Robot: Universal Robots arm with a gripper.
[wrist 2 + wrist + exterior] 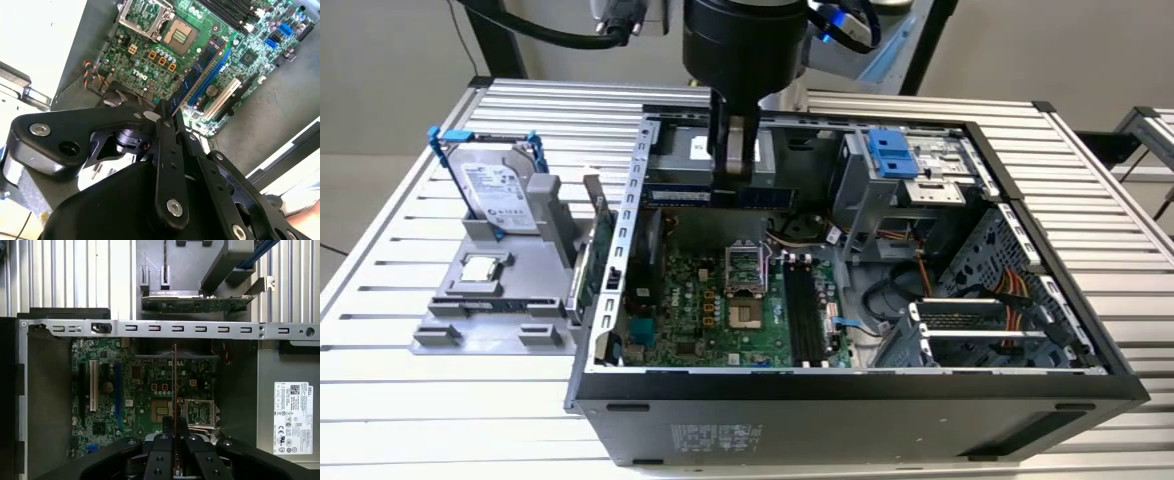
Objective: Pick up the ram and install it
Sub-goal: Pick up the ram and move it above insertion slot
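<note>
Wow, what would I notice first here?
The big open computer case in the middle of the table grabs the eye, with its green circuit board bare inside. Over it hangs the black robot arm, whose end effector pinches the ram, a thin blue-green stick. On the exterior view's left, a silver hard drive stands in a grey holder.

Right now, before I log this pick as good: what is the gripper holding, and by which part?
The gripper holds the ram, pinched across its flat faces at the upper long edge, roughly mid-length.
</note>
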